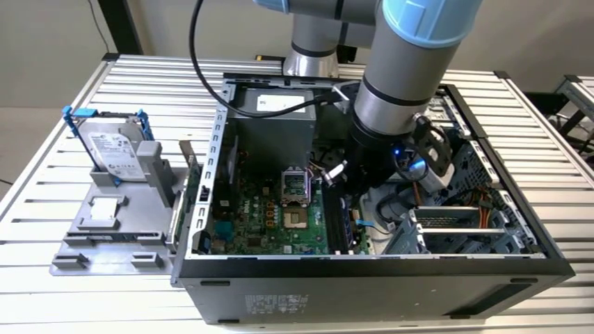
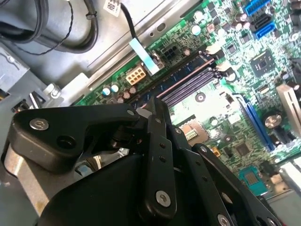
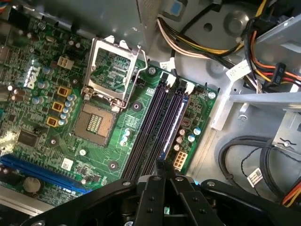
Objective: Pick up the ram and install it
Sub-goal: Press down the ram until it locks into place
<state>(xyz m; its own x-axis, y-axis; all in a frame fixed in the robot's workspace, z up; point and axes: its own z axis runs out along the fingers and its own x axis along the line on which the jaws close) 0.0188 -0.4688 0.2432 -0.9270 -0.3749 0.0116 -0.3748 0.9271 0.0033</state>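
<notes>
Take the computer case (image 1: 371, 268) as your reference; it lies on its side on the slatted table (image 1: 55, 292), open at the top.

**Contents of the case**
- The motherboard (image 1: 264, 216) covers the floor of the case towards the exterior view's left.
- The processor socket (image 3: 113, 66) sits near the middle of the board, with its metal frame swung open.
- The black memory slots (image 3: 150, 127) run in a parallel row just beside the socket, on the side nearer the drive cage (image 1: 455, 223).
- A bundle of coloured cables (image 3: 188, 42) lies inside the case past the far end of the slots.
- The power supply (image 1: 269, 104) fills the rear corner of the case.

**Gripper and task item**
- The gripper (image 3: 163, 165) is down inside the case, directly over one end of the slot row.
- Its fingers are drawn narrow, closed on the end of the ram (image 3: 173, 127).
- The ram stands on edge along one slot (you see its thin upper edge as a pale line in the second wrist view (image 2: 183, 79)).
- You cannot tell whether it is fully seated.

**Outside the case**
- A grey fixture (image 1: 107, 229) stands just beside the case on the exterior view's left.
- It holds the hard drive (image 1: 116, 149) upright in blue rails.
</notes>
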